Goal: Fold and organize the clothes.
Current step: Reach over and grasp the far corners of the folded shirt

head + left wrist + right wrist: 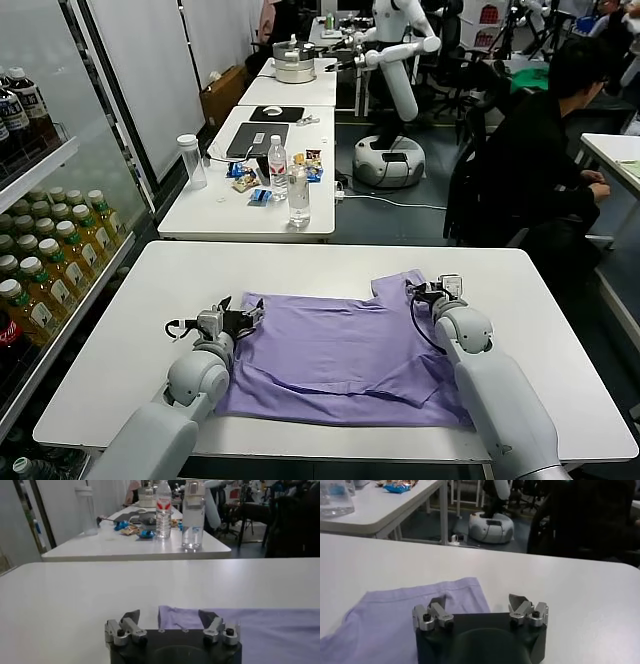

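Note:
A lavender T-shirt [335, 350] lies spread on the white table [330, 265], its near part rumpled with a fold. My left gripper [238, 314] is open and low at the shirt's left edge; in the left wrist view [170, 617] the shirt's corner [240, 625] lies between and beyond its fingers. My right gripper [428, 291] is open and low at the shirt's far right sleeve; in the right wrist view [479, 602] the sleeve [415, 610] lies under its one finger, the other over bare table.
A second white table [250, 215] stands behind with water bottles [298, 190], a cup and snacks. A drinks shelf [45, 250] is at the left. A seated person [540, 150] is at the back right. Another robot [395, 60] stands far back.

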Controlling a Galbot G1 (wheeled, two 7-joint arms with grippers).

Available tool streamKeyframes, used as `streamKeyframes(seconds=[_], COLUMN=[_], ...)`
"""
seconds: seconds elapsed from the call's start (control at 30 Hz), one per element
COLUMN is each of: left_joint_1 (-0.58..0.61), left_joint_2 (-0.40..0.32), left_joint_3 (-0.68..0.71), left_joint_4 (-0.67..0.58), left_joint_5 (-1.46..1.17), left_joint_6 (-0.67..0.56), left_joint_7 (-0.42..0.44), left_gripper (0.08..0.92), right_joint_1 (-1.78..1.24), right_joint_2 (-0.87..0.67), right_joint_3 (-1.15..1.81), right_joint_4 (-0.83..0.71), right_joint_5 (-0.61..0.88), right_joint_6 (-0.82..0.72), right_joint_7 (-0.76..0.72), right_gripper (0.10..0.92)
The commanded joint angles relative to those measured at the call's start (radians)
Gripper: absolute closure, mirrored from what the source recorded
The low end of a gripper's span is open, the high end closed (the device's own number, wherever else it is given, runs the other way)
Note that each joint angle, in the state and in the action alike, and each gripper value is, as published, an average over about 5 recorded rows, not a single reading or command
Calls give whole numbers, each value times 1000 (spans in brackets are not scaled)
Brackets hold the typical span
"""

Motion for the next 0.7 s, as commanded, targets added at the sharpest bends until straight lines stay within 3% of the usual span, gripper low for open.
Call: streamKeyframes(seconds=[0.03, 0.43, 0.7], left_joint_1=[-11, -5, 41], left_joint_2=[4, -1, 16], left_joint_3=[14, 2, -34], left_joint_4=[25, 23, -85], left_joint_5=[-32, -65, -82], left_joint_6=[4, -13, -81], left_joint_7=[15, 23, 22], left_gripper=[337, 683, 886], right_joint_1=[16, -6, -30], right_joint_2=[6, -12, -42], right_joint_3=[-12, -17, -7], right_joint_4=[-52, 14, 147], right_joint_5=[-4, 32, 99], right_joint_6=[-6, -4, -3], right_joint_7=[-9, -33, -34], right_gripper=[318, 664, 886])
